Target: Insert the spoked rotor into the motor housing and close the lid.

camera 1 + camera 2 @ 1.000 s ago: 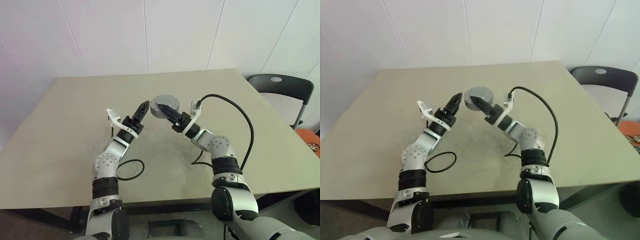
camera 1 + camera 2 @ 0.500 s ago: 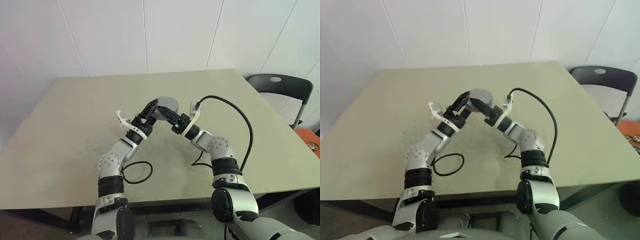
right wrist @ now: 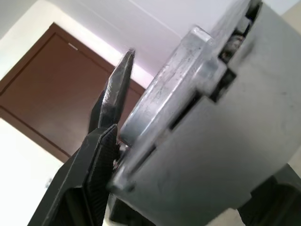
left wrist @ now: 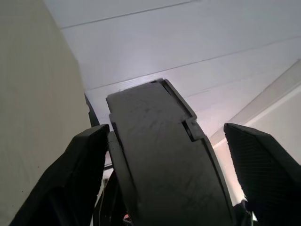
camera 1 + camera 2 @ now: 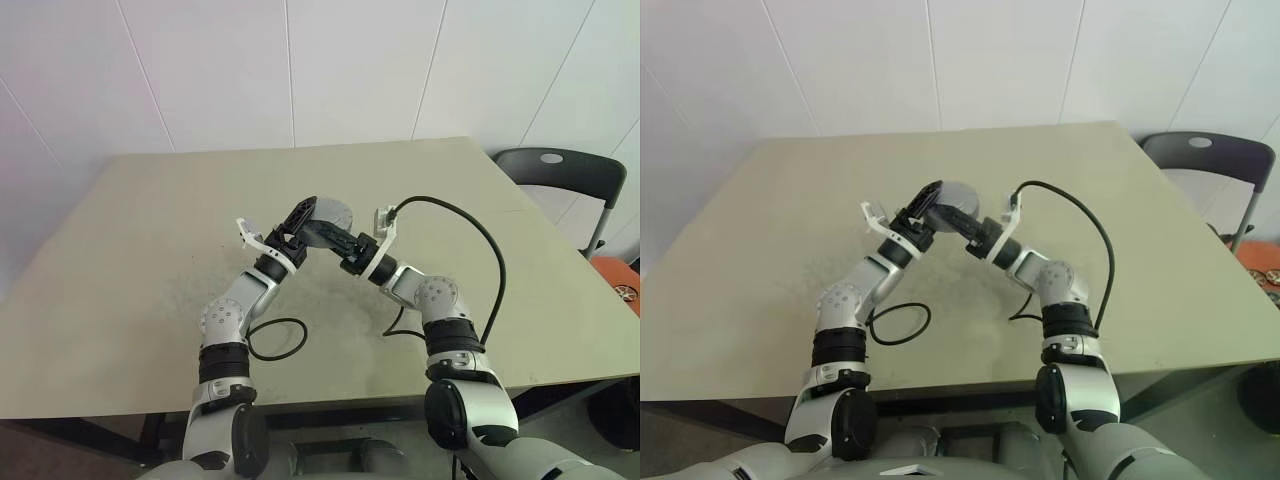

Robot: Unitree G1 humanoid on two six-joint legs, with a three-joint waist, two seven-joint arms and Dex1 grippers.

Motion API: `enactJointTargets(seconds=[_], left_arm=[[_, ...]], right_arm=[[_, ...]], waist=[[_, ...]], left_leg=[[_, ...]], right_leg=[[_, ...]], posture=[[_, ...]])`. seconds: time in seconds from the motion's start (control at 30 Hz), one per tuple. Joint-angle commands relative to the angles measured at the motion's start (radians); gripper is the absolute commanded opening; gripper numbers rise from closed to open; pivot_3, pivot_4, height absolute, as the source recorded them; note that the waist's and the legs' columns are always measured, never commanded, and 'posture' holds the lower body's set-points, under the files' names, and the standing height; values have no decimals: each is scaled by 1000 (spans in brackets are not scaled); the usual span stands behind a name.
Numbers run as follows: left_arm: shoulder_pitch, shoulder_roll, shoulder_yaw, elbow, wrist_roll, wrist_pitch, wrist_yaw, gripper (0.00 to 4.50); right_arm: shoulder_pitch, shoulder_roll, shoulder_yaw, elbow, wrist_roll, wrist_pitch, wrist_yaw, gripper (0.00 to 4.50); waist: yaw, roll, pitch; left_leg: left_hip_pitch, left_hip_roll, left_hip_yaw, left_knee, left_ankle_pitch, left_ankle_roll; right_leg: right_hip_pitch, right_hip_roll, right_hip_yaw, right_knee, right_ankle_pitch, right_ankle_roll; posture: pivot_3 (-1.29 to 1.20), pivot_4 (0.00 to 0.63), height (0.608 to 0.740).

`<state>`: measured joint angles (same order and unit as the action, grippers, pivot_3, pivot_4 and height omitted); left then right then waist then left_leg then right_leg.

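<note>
Left gripper [image 5: 303, 213]: black fingers spread either side of the housing, one touching its edge.
Round grey metal motor housing [image 5: 330, 222]: lifted above mid-table, between both grippers.
Right gripper [image 5: 335, 238]: clamped on the housing.
Beige table [image 5: 130, 260]: bare toward every edge.

Tabletop [image 5: 130, 250]: beige, matte, faintly speckled near its middle. White panelled wall [image 5: 350, 70] behind it. Black chair [image 5: 560, 172] with a round grey mark, standing off the far right corner. Brown door [image 3: 42, 89] in right wrist view.
</note>
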<state>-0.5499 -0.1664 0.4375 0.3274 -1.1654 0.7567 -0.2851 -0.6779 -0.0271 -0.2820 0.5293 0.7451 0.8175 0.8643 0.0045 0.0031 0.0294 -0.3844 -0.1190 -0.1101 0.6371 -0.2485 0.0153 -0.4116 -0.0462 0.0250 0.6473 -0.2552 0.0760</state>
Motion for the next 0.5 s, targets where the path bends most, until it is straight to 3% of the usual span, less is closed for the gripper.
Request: enactJointTargets(seconds=[0.03,0.23,0.5], left_arm=[[-24,-17,-5,-14,-19,-10,-2,2856],[-11,-23,-29,-30,-41,11,-31,2148],[-3,-39,-39,-39,-59,28,-32,2145]], right_arm=[[-17,6,6,-76,56,14,50,2953],[12,2,5,-122,97,58,86,2953],[9,6,-13,-106,98,47,62,2953]], waist=[[0,0,0],[0,0,0],[0,0,0]], left_leg=[[0,0,0,0,0,0],[0,0,0,0,0,0],[0,0,0,0,0,0]], right_leg=[[0,0,0,0,0,0],[0,0,0,0,0,0],[0,0,0,0,0,0]], posture=[[0,0,740],[0,0,740],[0,0,740]])
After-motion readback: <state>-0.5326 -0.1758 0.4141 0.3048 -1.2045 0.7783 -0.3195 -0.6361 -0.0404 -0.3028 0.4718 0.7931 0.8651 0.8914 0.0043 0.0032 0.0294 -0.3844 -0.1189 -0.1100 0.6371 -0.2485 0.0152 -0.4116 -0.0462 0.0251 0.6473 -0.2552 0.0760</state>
